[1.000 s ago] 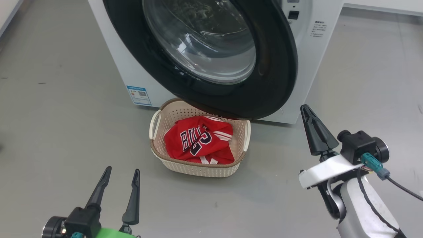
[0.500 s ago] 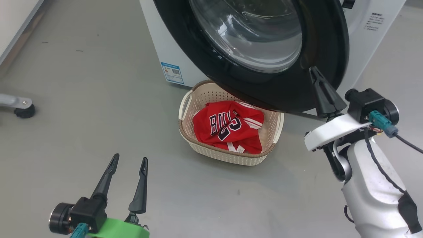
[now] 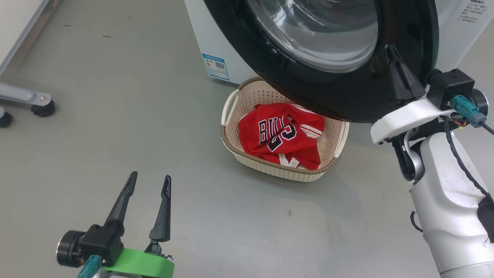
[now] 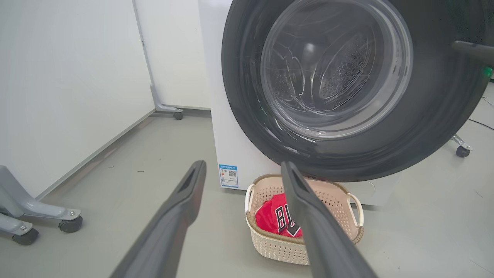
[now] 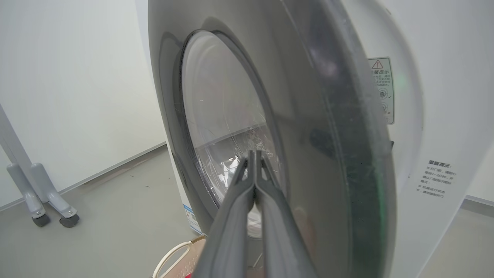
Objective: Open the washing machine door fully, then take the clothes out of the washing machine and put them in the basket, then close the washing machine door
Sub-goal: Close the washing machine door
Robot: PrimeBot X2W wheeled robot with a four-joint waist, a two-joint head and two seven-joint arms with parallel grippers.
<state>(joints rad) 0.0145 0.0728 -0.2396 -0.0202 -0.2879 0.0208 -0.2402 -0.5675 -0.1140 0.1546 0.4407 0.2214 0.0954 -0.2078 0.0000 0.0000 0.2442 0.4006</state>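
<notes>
From the head: has the right gripper point(image 3: 390, 50), fingers pressed together and empty, up at the door point(image 3: 308, 92) near its free edge, probably to push it shut. Has the left gripper point(image 3: 150, 175), fingers apart, low and clear of the swing. From the left wrist: finds the clothes point(image 4: 278, 220) lying in the basket point(image 4: 270, 243) beneath the swung-out door. From the right wrist: looks along closed fingers beside the glass, contact unclear.

The door point(image 3: 293, 85) overhangs the far edge of the basket point(image 3: 270, 168); you can reach it from front or left, over open floor point(image 3: 154, 127). Far left stand wheeled legs point(image 3: 23, 96).
</notes>
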